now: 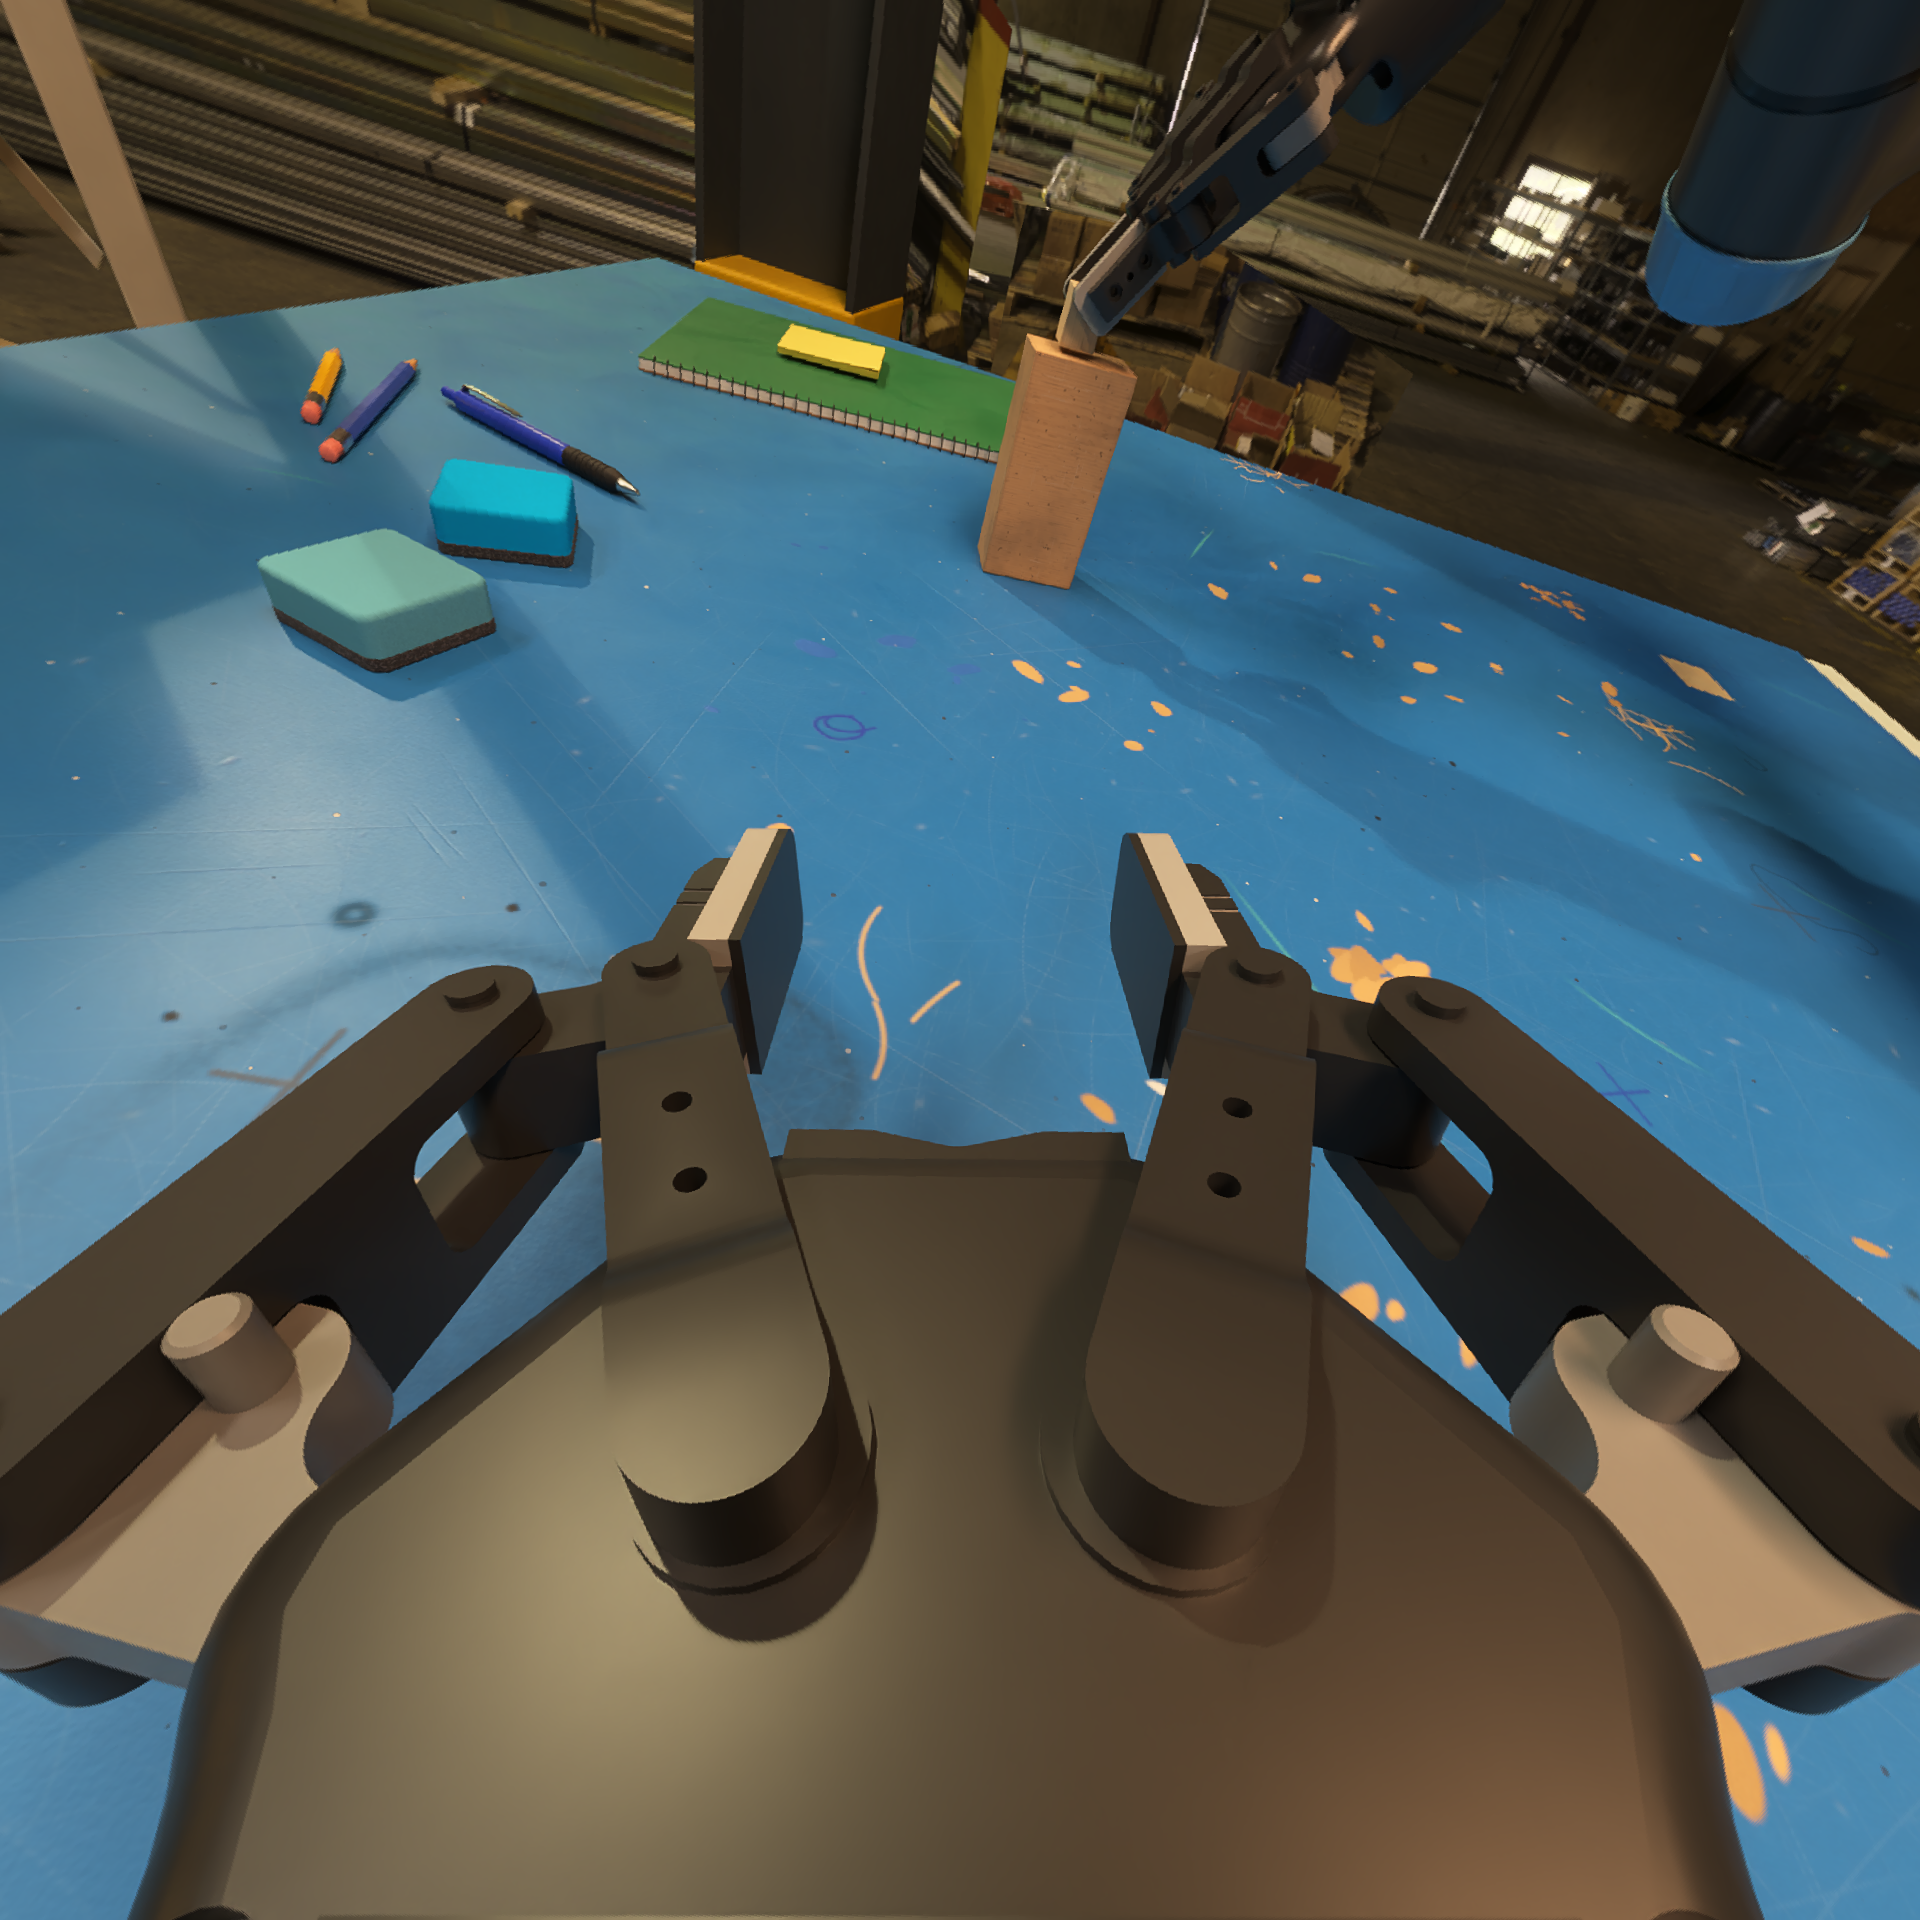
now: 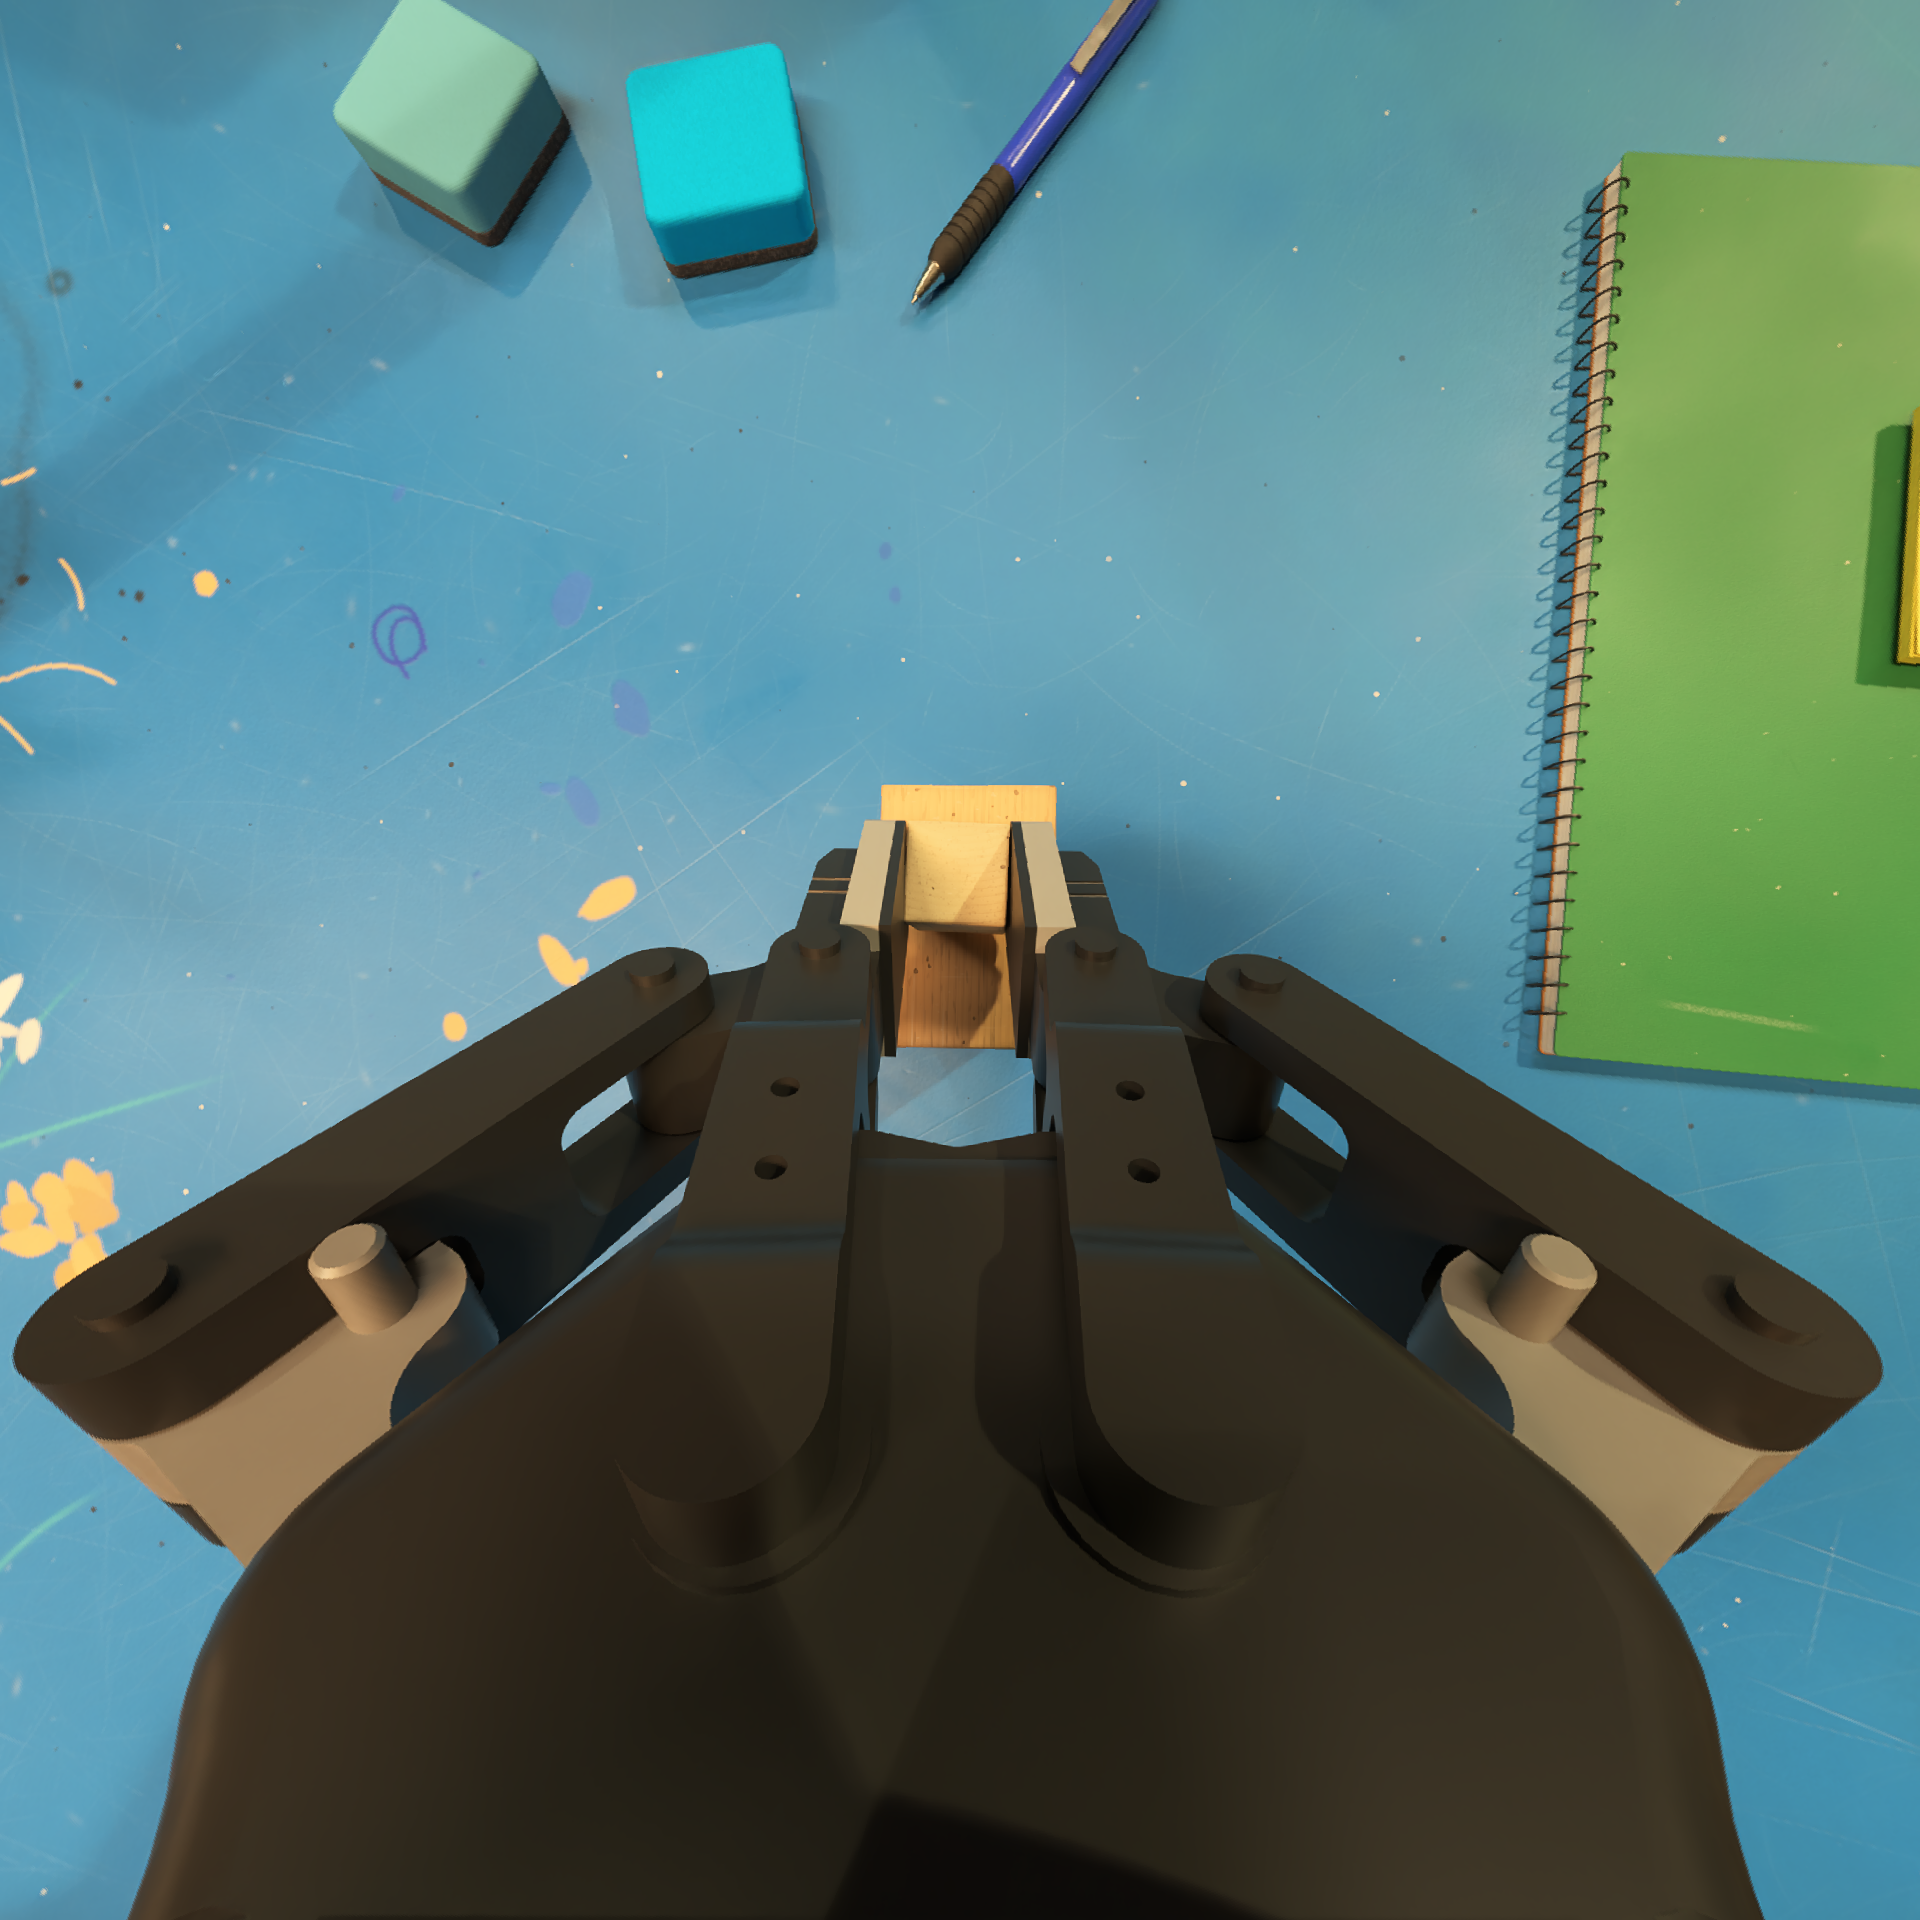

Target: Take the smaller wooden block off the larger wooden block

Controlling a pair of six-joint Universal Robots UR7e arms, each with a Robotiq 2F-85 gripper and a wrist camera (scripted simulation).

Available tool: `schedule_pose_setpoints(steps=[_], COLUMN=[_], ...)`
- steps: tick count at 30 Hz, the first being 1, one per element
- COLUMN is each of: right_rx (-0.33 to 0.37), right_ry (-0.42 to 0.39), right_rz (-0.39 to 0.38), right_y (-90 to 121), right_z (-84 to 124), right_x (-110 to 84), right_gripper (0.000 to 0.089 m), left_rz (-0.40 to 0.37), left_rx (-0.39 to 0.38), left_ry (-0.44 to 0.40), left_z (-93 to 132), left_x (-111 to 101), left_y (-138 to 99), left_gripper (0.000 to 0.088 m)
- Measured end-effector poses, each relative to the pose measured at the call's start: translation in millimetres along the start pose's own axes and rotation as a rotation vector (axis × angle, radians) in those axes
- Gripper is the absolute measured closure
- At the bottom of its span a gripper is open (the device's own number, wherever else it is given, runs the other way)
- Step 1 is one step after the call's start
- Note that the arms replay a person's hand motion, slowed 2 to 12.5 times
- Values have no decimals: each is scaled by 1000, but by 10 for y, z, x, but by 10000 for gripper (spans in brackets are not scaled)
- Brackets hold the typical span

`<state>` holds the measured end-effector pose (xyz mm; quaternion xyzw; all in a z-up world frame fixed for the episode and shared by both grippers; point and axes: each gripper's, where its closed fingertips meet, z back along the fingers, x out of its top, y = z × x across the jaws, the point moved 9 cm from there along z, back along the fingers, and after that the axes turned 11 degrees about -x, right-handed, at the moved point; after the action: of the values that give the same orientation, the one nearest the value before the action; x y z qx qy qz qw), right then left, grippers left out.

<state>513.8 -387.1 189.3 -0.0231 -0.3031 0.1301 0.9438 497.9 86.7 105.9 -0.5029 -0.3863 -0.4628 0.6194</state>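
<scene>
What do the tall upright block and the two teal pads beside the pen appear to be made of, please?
The tall pale upright block looks like unfinished wood: matte, faintly grained and speckled. The pale teal pad and bright cyan pad look like soft foam or plastic, matte with rounded edges, on dark felt-like bases.

I can't read any text, label, brand or number from either wrist view. The blue worktop (image 2: pixel 1247 520) carries only scribbles, loops and paint flecks, not letters. The green notebook (image 2: pixel 1766 623) cover is plain.
</scene>
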Motion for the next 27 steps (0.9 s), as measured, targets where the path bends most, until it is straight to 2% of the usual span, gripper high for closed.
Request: schedule_pose_setpoints(steps=[13, 27], right_rx=[-9, -29], right_ry=[21, -25], right_rz=[30, 37], right_y=[-1, 2], right_z=[19, 82], right_x=[-1, 27], right_gripper=[721, 721], left_rz=[0, -1], left_rx=[1, 1], left_ry=[1, 3], left_z=[-3, -7], left_x=[-1, -1], left_y=[-1, -3], left_gripper=[341, 341])
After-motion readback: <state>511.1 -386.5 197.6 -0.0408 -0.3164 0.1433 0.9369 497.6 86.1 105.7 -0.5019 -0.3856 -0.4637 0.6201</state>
